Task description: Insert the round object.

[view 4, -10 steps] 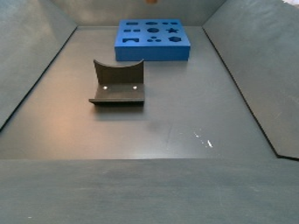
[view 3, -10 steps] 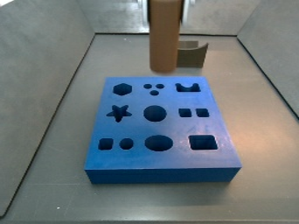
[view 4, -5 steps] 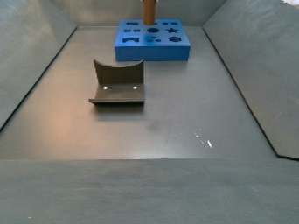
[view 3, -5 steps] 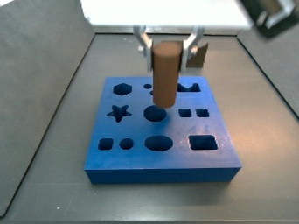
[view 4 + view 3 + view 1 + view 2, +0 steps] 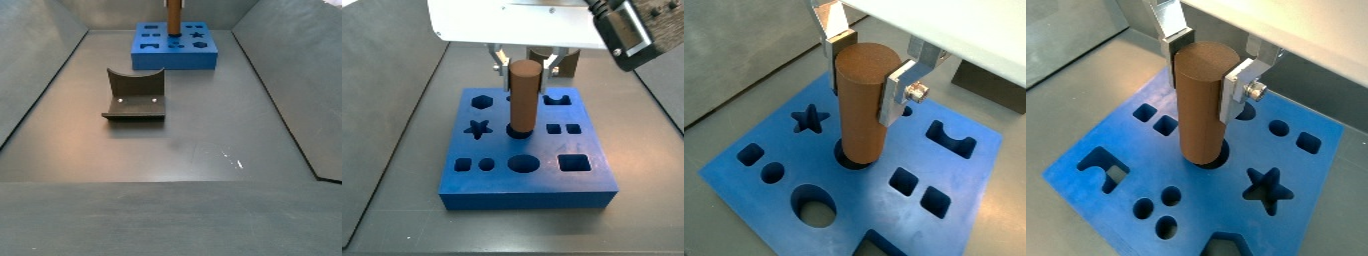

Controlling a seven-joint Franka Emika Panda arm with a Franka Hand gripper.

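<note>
The round object, a brown wooden peg, is upright with its lower end just above the central round hole of the blue block. My gripper is shut on the peg's upper part, with one silver finger on each side of it. Both wrist views show the peg between the fingers over the block. A side view shows the peg over the block at the far end; the gripper's fingertips show at that frame's top edge.
The block has other holes: a star, a hexagon, a second round one, a square and several small ones. The dark fixture stands on the grey floor, apart from the block. Grey walls enclose the floor.
The gripper has come down with the peg from high above the block. The peg's lower end, above the centre hole half a second ago, is now just above it.
</note>
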